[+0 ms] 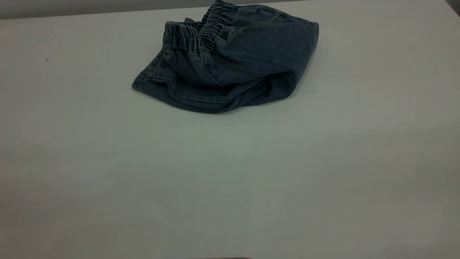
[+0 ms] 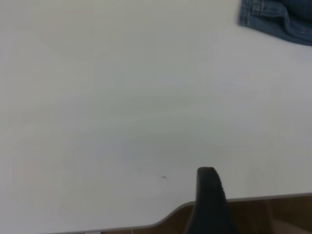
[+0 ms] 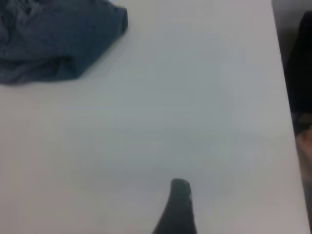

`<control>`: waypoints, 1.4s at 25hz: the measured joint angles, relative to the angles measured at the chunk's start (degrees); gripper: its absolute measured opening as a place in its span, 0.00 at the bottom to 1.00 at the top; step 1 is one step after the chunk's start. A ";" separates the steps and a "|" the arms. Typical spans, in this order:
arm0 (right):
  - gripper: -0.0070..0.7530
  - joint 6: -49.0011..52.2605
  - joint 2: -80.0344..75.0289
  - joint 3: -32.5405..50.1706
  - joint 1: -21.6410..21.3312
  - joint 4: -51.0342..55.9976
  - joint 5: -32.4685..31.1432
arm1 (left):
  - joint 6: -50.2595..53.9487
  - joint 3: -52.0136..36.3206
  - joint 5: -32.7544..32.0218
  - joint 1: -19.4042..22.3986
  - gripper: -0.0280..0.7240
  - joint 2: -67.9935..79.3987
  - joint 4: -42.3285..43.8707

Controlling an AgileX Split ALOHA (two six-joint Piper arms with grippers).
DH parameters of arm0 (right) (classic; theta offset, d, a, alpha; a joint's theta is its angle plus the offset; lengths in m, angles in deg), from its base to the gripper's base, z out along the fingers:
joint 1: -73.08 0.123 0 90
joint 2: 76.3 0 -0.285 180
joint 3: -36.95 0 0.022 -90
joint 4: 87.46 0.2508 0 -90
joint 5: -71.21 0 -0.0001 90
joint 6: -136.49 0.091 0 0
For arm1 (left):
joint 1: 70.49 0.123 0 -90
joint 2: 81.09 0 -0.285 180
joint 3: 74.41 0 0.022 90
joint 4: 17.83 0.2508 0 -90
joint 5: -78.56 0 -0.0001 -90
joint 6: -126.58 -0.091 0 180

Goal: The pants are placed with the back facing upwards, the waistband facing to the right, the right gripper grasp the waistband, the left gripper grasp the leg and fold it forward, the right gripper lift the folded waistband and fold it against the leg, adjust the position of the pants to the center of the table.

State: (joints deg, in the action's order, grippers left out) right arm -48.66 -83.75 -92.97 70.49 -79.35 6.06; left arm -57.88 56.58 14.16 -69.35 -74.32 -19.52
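Observation:
The blue denim pants lie folded into a compact bundle at the far middle of the table. Their gathered elastic waistband sits on top toward the bundle's left, with a hemmed edge along the near side. Neither arm appears in the exterior view. In the left wrist view a dark part of my left gripper hangs over the table's edge, far from the pants' corner. In the right wrist view my right gripper hovers above bare table, well away from the pants. Neither gripper touches the cloth.
The table edge with brown floor beyond runs just under the left gripper. In the right wrist view the table's side edge has something dark past it. Bare tabletop spreads in front of the pants.

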 joint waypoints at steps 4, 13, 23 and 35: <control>0.75 0.00 0.29 0.00 -0.06 0.07 0.00 | 0.00 0.00 -0.03 0.00 0.64 0.00 -0.06; 0.75 0.00 0.29 0.00 -0.06 0.50 0.00 | 0.00 0.00 -0.07 0.00 0.64 0.00 -0.06; 0.74 5.52 0.29 0.00 -0.17 -5.14 0.00 | 0.00 0.00 -0.20 0.00 0.64 0.00 -0.06; 0.73 6.61 0.29 0.00 -0.22 -5.75 0.00 | 0.00 0.00 -0.21 0.00 0.64 0.00 -0.06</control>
State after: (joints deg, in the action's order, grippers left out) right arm -42.05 -83.47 -92.97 70.27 -85.10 6.06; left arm -57.88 56.58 13.94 -69.35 -74.32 -19.58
